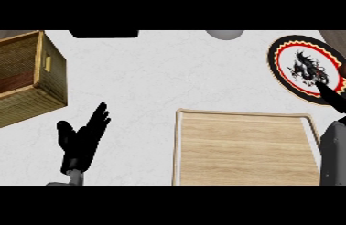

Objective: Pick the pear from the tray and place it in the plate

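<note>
Head view: the white counter (148, 73) is carrying a wooden tray (243, 151) at lower centre-right, and its pale raised rim is enclosing a bare board of light wood. A round plate (277, 59) with a black rim, a red ring and a dark dragon figure on a white centre is lying at upper right, just beyond the tray's far right corner and apart from it. The left hand (82, 139) is showing at lower left, well apart from the tray, and is resting released with fingers straight and pointing up and the thumb spread to the side; it is holding nothing. The right hand (331, 97) is entering at the right edge, with its dark tip lying over the lower right part of the plate and its grey forearm (334, 151) running along the tray's right side. Most of this hand is lying outside the view, so whether it is released, clenched or grasping cannot be told. The pear is not showing in this view, so its position cannot be told. A wooden crate (27, 77) is standing at the left edge, a black object (105, 33) is sitting at the far edge, and a grey rounded object (225, 33) is sitting to its right.
</note>
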Motion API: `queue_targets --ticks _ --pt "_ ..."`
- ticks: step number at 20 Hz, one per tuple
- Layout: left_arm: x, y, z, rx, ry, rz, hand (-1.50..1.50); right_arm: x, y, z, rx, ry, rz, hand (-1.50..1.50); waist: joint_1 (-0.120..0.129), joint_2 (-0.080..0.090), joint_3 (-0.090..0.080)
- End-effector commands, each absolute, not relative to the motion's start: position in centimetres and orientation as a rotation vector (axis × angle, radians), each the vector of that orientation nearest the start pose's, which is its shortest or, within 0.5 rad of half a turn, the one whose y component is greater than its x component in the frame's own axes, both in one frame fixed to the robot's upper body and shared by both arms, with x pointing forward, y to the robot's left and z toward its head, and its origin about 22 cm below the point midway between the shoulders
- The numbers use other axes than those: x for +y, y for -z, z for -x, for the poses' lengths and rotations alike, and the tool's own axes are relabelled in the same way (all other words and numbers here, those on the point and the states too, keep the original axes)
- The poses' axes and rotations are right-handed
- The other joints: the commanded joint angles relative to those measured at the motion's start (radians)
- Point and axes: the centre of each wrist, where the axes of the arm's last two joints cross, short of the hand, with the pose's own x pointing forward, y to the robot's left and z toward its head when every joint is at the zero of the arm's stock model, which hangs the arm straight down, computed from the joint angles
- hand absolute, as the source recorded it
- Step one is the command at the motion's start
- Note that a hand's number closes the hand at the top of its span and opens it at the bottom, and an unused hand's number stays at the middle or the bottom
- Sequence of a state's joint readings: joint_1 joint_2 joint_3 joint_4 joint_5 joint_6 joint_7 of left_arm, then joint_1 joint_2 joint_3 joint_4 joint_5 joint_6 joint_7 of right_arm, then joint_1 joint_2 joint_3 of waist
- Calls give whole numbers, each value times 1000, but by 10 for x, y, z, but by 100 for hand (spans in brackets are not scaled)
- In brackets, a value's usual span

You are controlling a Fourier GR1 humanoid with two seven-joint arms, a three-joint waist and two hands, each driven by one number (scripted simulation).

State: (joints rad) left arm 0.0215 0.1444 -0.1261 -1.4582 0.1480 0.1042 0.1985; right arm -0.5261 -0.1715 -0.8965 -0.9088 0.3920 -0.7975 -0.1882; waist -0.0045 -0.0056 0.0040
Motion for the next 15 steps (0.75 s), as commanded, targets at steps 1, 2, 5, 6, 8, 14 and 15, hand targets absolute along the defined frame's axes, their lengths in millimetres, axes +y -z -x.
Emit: queue_targets --ticks 1,2,5,6,8,14,15 --pt "245 42 -226 -1182 6 -15 0 -355 7 -312 -1297 759 1232 -150 -3 1 -5" --pt "242 16 -222 -1197 -11 -11 0 -355 38 -289 -1244 726 1267 -150 3 1 -4" --pt "240 31 -230 -1191 -3 -3 0 -338 28 -284 -1236 702 1247 -150 0 3 -5" --pt "232 45 -216 -1183 -2 -30 0 -342 22 -274 -1215 676 1264 -150 -4 1 -6" --pt "231 16 -240 -1186 6 -12 0 -329 25 -266 -1216 683 1243 -150 -1 3 -5" --pt "247 34 -226 -1169 19 -25 0 -301 31 -264 -1182 679 1268 -150 5 5 -4" --pt "252 33 -233 -1180 17 -15 0 -301 36 -255 -1177 665 1261 -150 4 5 -4"
